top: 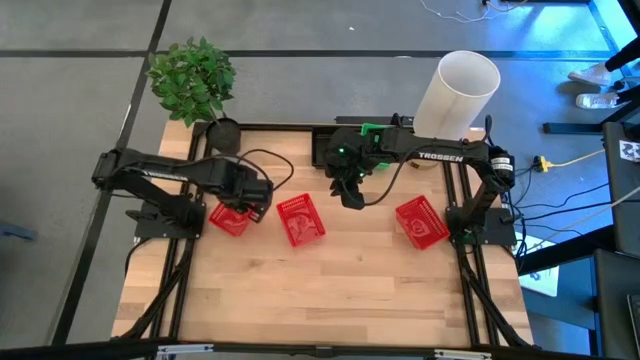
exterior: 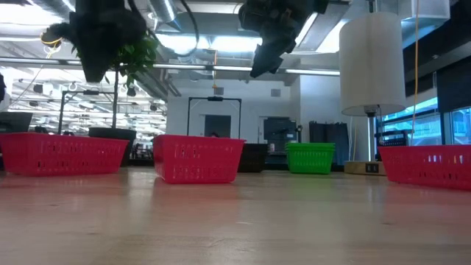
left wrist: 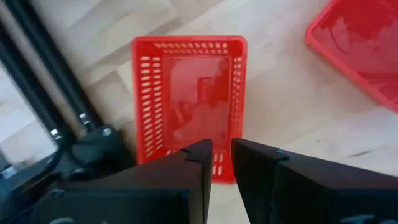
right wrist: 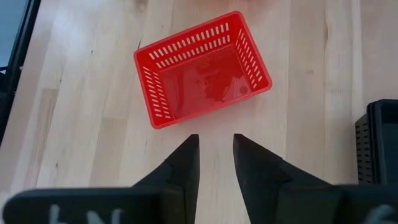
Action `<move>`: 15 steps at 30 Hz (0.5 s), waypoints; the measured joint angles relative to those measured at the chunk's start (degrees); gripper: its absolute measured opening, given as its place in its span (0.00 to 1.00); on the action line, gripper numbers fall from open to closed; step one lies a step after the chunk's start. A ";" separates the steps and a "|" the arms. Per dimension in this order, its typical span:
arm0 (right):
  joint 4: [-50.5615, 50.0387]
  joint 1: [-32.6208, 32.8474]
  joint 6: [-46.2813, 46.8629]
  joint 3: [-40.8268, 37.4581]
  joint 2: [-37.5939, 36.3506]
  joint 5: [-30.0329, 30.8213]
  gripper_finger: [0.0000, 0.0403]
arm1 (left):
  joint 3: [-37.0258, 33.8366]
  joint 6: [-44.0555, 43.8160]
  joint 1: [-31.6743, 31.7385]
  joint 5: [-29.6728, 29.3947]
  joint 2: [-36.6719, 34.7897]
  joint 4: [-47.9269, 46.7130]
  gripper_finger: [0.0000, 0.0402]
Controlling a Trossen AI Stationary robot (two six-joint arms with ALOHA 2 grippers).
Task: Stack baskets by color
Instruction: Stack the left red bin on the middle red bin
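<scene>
My left gripper (top: 252,204) hangs above the left-hand red basket (top: 230,217) near the table's left edge, its two dark fingers (left wrist: 198,180) a narrow slit apart and holding nothing; through my left wrist camera that basket (left wrist: 186,99) lies empty on the wood directly beneath the tips, beside the dark frame rail, with a corner of the middle red basket (left wrist: 360,50) showing off to one side. My right gripper (top: 352,196) hovers over the table's far centre, fingers (right wrist: 186,165) parted with a clear gap and empty, pointing down just short of the middle red basket (right wrist: 202,68), which sits skewed on the wooden table (top: 340,290) with its open top up. A third red basket (top: 421,222) rests well apart at the right, close to the right arm's base. From table height all three red baskets stand upright in a row, with a green basket (exterior: 310,157) and something black next to it at the far edge behind them; my right wrist camera also catches the mesh side of a black basket (right wrist: 376,143) at the border of its view. A potted plant (top: 196,82) stands at the far left corner and a tall white cylinder (top: 455,95) at the far right.
</scene>
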 joint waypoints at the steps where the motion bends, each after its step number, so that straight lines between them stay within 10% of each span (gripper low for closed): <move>1: -0.01 0.00 0.00 0.00 0.00 0.00 0.24 | -1.07 0.53 -0.04 0.00 0.00 1.39 0.13; 15: -0.11 -0.02 0.00 -0.02 0.02 0.00 0.24 | -12.26 4.41 -0.28 1.06 0.00 19.22 0.13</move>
